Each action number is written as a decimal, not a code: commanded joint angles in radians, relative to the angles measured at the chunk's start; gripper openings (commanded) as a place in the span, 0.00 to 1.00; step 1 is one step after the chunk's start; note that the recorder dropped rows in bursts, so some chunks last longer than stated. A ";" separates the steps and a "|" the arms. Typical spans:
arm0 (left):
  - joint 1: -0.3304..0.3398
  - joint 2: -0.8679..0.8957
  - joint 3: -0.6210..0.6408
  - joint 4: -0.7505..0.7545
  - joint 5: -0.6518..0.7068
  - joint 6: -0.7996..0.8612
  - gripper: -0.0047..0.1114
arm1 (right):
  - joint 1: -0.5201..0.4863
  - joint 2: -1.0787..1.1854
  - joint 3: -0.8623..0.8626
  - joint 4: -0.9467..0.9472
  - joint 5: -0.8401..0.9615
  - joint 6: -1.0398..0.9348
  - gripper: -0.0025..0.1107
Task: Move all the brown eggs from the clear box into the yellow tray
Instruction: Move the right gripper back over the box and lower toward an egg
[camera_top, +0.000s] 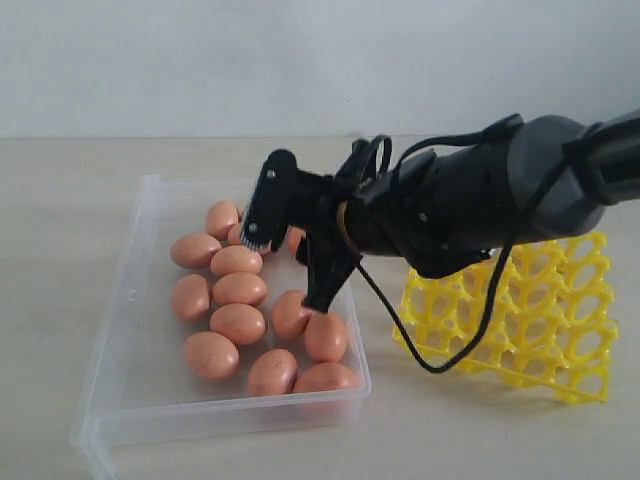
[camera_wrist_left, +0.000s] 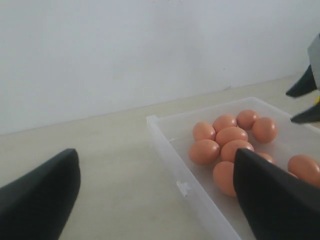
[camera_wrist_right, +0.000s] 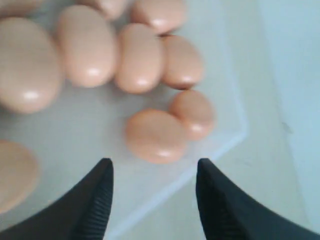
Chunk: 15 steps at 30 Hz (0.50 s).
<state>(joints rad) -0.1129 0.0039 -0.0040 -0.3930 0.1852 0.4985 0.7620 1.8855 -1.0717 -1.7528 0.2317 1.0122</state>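
Several brown eggs (camera_top: 238, 323) lie clustered in the clear box (camera_top: 120, 330) on the left of the table. My right gripper (camera_top: 288, 272) reaches across from the right and hangs over the box's right half, open, with nothing between its fingers. In the right wrist view the right gripper (camera_wrist_right: 152, 172) points down near a corner of the clear box (camera_wrist_right: 200, 170), with one of the brown eggs (camera_wrist_right: 155, 135) just ahead of it. The yellow tray (camera_top: 560, 330) sits tilted at the right, partly behind the arm. My left gripper (camera_wrist_left: 155, 200) is wide open beside the clear box (camera_wrist_left: 175, 165), holding nothing, with brown eggs (camera_wrist_left: 204, 151) beyond it.
A pale wall rises behind the light wooden table (camera_top: 60, 200). The right arm's black cable (camera_top: 440, 365) loops down in front of the tray. The right gripper's fingertips (camera_wrist_left: 302, 87) show at the edge of the left wrist view.
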 joint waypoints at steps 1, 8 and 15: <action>-0.002 -0.004 0.004 -0.007 -0.007 -0.008 0.71 | 0.004 -0.004 -0.083 0.008 0.130 0.051 0.42; -0.002 -0.004 0.004 -0.007 -0.007 -0.008 0.71 | -0.014 0.009 -0.118 0.008 -0.285 0.003 0.25; -0.002 -0.004 0.004 -0.007 -0.007 -0.008 0.71 | -0.014 0.084 -0.148 0.008 -0.445 0.073 0.39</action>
<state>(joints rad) -0.1129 0.0039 -0.0040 -0.3930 0.1852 0.4985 0.7526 1.9438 -1.2104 -1.7416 -0.1844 1.0779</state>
